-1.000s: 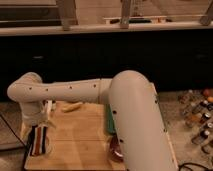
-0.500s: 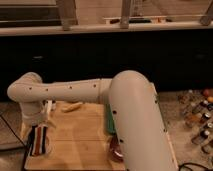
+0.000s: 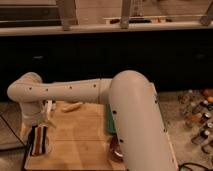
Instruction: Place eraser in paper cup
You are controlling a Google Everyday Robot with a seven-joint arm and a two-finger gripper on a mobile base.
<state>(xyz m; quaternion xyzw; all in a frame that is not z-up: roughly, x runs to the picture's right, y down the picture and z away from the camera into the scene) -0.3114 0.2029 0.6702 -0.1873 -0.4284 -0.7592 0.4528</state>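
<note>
Eraser [image 3: 38,141]: we find it upright at the near left corner of the wooden table [image 3: 85,135], its dark, red-brown and white stripes running top to bottom. It sits directly under the gripper [image 3: 40,130], which hangs at the end of the white arm [image 3: 75,91]. The gripper is wide open, but we cannot tell whether it has hold of the eraser.

Paper cup [image 3: 46,151]: we note only a pale rounded shape showing at the eraser's lower right edge, touching or overlapping it. We cannot tell whether the eraser's lower end is inside the cup or in front of it.

Arm: it reaches from the large white shoulder in the foreground across to the left, bends at an elbow above the table's left edge, and drops straight down to the gripper.

Other items: a yellowish oblong object [image 3: 70,106] lies at the far side of the table, well apart from the eraser. A green flat item [image 3: 108,121] and a dark maroon bowl [image 3: 115,148] sit against the arm's base, both partly hidden. Several small bottles [image 3: 199,116] stand on the floor to the right.
</note>
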